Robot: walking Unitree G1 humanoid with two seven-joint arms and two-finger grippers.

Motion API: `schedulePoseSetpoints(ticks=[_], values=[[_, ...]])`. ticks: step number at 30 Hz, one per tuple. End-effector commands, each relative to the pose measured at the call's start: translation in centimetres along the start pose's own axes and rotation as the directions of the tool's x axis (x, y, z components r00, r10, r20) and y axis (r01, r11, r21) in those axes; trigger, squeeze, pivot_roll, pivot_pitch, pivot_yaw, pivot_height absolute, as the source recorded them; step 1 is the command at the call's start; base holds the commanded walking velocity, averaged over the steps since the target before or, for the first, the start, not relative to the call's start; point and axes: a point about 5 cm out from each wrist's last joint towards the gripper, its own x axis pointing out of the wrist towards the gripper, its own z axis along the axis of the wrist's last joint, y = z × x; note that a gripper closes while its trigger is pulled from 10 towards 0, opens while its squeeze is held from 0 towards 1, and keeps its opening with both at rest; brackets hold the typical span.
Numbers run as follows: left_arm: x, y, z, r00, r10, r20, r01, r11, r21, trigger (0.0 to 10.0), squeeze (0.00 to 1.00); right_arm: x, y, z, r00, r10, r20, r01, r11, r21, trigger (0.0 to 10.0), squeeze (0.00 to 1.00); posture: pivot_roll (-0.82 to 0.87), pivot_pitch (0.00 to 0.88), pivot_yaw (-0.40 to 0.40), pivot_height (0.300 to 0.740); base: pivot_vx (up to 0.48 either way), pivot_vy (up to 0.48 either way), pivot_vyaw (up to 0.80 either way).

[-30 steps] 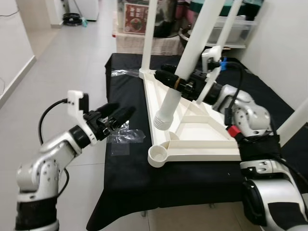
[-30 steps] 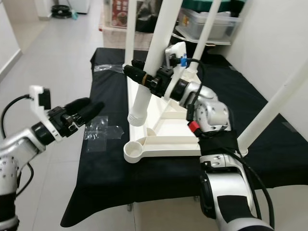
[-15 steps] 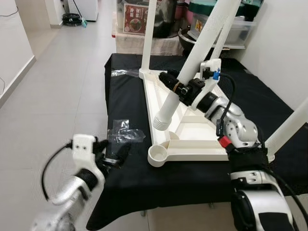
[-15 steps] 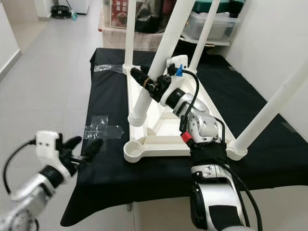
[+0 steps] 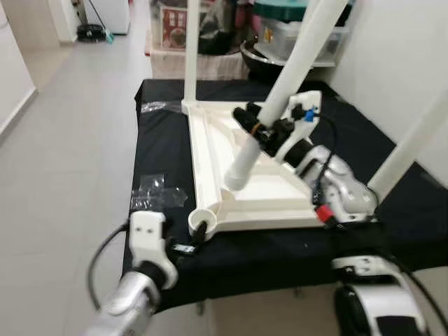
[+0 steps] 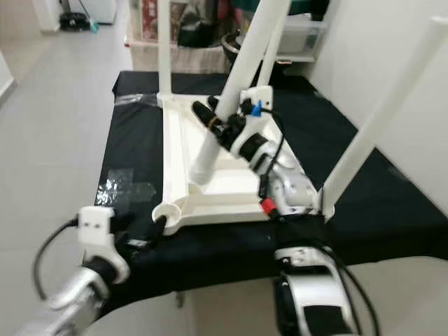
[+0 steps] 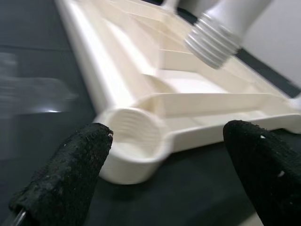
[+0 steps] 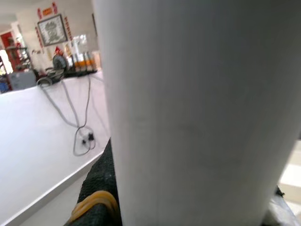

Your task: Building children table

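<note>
The white table top lies upside down on a black-covered table. White legs stand in its back left corner and right corner. My right gripper is shut on a loose white leg, held tilted over the top, its threaded end hanging above the inner ribs. The leg sits right against the right wrist camera. The front left socket holds no leg. My left gripper is open just before that socket, with its fingers spread either side.
Clear plastic wrap lies on the black cloth left of the table top, with more of it at the back left. Boxes and pots crowd a shelf behind. Grey tiled floor lies to the left, a white wall on the right.
The camera has shifted. My left arm has swung down and in from the left, to the front left socket. My right gripper keeps hold of the tilted leg.
</note>
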Motion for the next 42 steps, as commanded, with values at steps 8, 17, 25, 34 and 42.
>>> schedulePoseSetpoints(ticks=[8,17,25,34,42], values=[[-0.1,0.4,-0.6,0.999,0.049,-0.021,-0.048,0.998,0.030,10.0,0.00,0.9,0.8,0.3,1.000,0.015,0.018,-0.014,0.999,-0.048,10.0,0.00,0.08,0.056,-0.105,0.740,0.000,0.000,0.10],[-0.8,0.0,-0.9,0.997,0.076,-0.024,-0.075,0.997,0.027,10.0,0.00,1.7,0.4,1.0,1.000,0.000,0.014,0.001,0.996,-0.093,10.0,0.00,0.08,0.055,-0.108,0.740,0.000,0.000,0.68],[-0.8,0.1,-1.3,0.995,0.084,-0.048,-0.081,0.995,0.059,10.0,0.00,1.8,0.0,1.1,1.000,-0.021,0.016,0.022,0.996,-0.086,10.0,0.00,0.08,0.059,-0.106,0.740,0.000,0.048,0.00],[-0.8,0.1,-1.5,0.995,0.088,-0.054,-0.084,0.994,0.070,10.0,0.00,1.8,-0.3,0.8,0.999,-0.039,0.019,0.041,0.996,-0.083,10.0,0.00,0.09,0.052,-0.108,0.740,0.000,0.000,0.00],[-0.8,0.1,-1.6,0.994,0.087,-0.068,-0.082,0.994,0.065,10.0,0.00,1.7,-0.3,0.6,0.999,-0.044,0.017,0.046,0.996,-0.076,10.0,0.00,0.08,0.064,-0.105,0.740,-0.277,0.000,0.00]])
